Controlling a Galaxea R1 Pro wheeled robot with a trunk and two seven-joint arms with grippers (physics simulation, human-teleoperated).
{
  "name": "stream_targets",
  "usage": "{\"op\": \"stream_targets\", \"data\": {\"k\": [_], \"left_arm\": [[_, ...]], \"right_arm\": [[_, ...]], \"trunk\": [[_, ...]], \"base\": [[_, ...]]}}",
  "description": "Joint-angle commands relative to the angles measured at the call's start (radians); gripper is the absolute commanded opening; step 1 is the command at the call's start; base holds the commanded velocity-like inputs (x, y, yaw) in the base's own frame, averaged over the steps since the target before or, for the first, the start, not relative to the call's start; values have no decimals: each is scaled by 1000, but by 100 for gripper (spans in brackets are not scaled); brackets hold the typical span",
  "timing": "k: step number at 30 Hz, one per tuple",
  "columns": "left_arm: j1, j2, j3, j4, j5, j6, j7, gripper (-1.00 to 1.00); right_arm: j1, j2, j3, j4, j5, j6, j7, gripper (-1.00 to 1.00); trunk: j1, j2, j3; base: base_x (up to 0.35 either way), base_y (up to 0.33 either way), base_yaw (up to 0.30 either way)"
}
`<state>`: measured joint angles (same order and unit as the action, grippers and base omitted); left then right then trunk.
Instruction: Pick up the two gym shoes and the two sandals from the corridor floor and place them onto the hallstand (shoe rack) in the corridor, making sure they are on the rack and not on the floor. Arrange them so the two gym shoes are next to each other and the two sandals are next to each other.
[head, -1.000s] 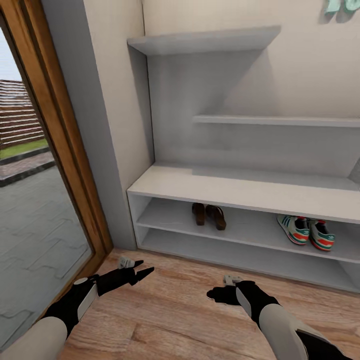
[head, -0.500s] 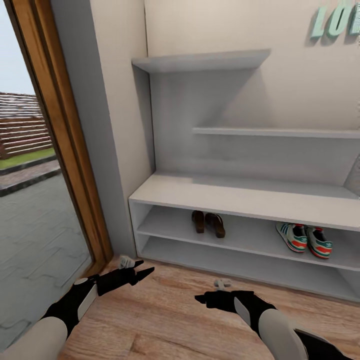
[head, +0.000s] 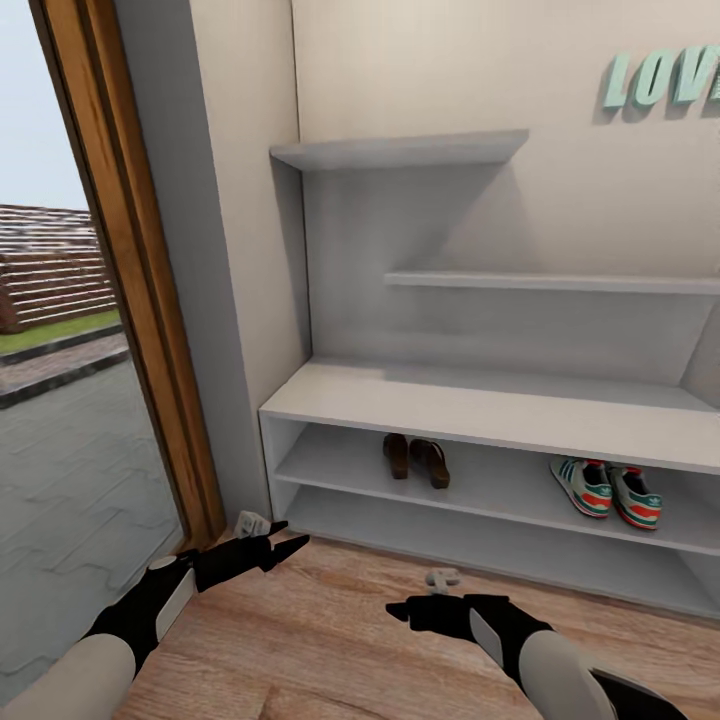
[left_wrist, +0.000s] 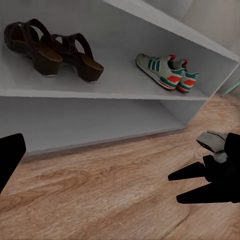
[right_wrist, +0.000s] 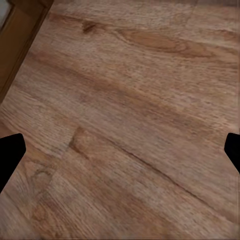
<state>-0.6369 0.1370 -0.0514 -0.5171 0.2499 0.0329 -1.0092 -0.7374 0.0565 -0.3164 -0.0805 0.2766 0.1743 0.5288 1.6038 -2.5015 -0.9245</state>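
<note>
White shoe rack (left_wrist: 100, 92) seen from low angle, two open shelf levels. Upper shelf holds pair of dark brown sandals (left_wrist: 52, 50), side by side, touching or nearly so. Well apart on same shelf, pair of white sneakers (left_wrist: 167, 71) with green stripes and red-orange heels, close together. Lower shelf bare. Wood-plank floor (left_wrist: 105, 190) in front. Other arm's black gripper (left_wrist: 197, 182) above floor, fingers spread, holding nothing. Dark fingertip (left_wrist: 10, 157) at frame edge.
</note>
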Motion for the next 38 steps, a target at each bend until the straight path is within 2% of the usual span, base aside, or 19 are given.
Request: {"op": "stream_targets", "data": {"k": [1, 6, 38], "left_arm": [[0, 1, -5, 0, 9, 4, -1, 100], [-1, 1, -5, 0, 9, 4, -2, 100], [-1, 3, -4, -1, 8, 4, -8, 100]], "right_arm": [[1, -1, -9, -3, 8, 8, 4, 100], [12, -8, -8, -2, 11, 8, 4, 100], [18, -9, -7, -2, 12, 8, 4, 100]], "trunk": [[0, 0, -1], [0, 0, -1], [0, 0, -1]], "base": [[0, 0, 0], [0, 0, 0], [0, 0, 0]]}}
